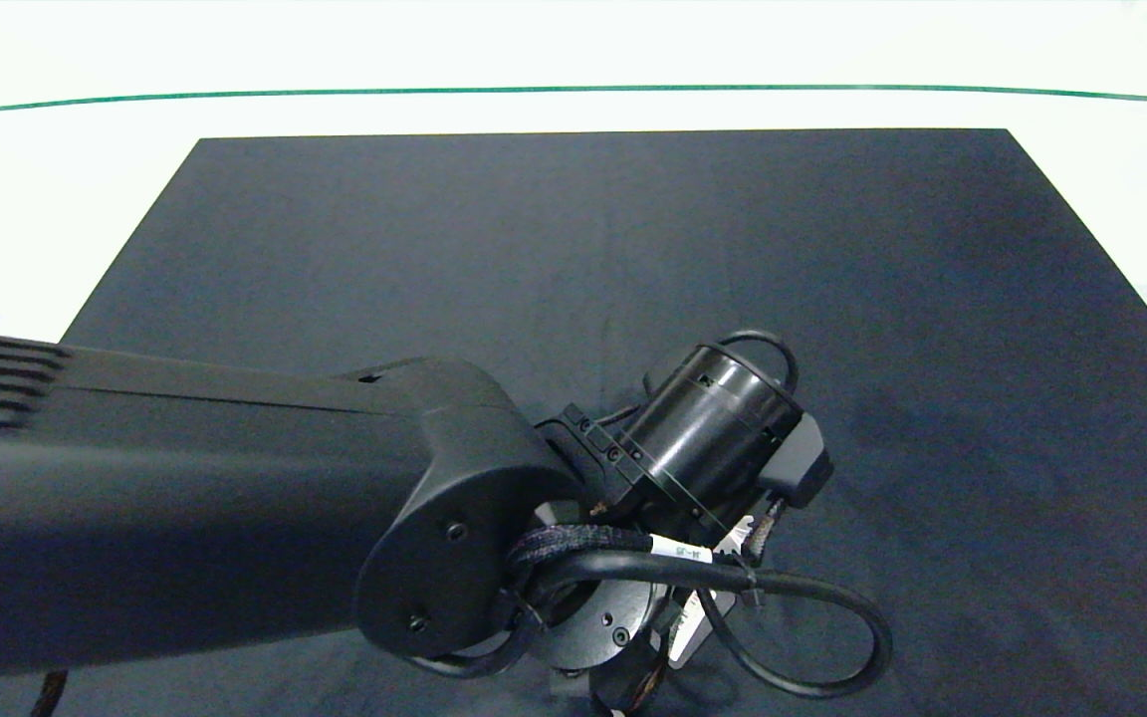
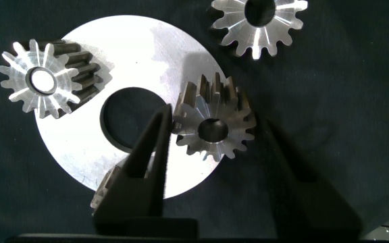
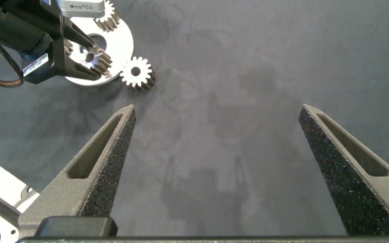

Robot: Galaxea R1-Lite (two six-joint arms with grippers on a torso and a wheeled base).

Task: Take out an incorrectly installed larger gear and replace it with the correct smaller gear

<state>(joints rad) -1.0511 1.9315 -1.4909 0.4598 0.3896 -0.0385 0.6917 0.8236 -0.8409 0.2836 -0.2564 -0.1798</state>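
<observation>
Dark mat [image 1: 633, 249] covers most of the white table [image 1: 66, 199] in the head view, and the left arm [image 1: 185, 498] reaches in from the left edge toward the lower middle of the frame, hiding nearly everything under its wrist. The left wrist view shows what's down there: a round silver disc [image 2: 107, 162] with a centre hole lies flat on the mat, and the left gripper [image 2: 215, 155] hangs over its edge with fingers apart, one on either side of a smaller gear [image 2: 211, 121] at centre frame; whether they touch it can't be told. Another small gear [image 2: 46, 77] sits on the disc's rim at the upper left of that frame, and the larger gear [image 2: 258, 23] with flared teeth lies on the mat just off the disc, at the top edge. The right gripper [image 3: 215, 121] hovers over bare mat well apart from the disc, fingers spread wide, nothing between them.
</observation>
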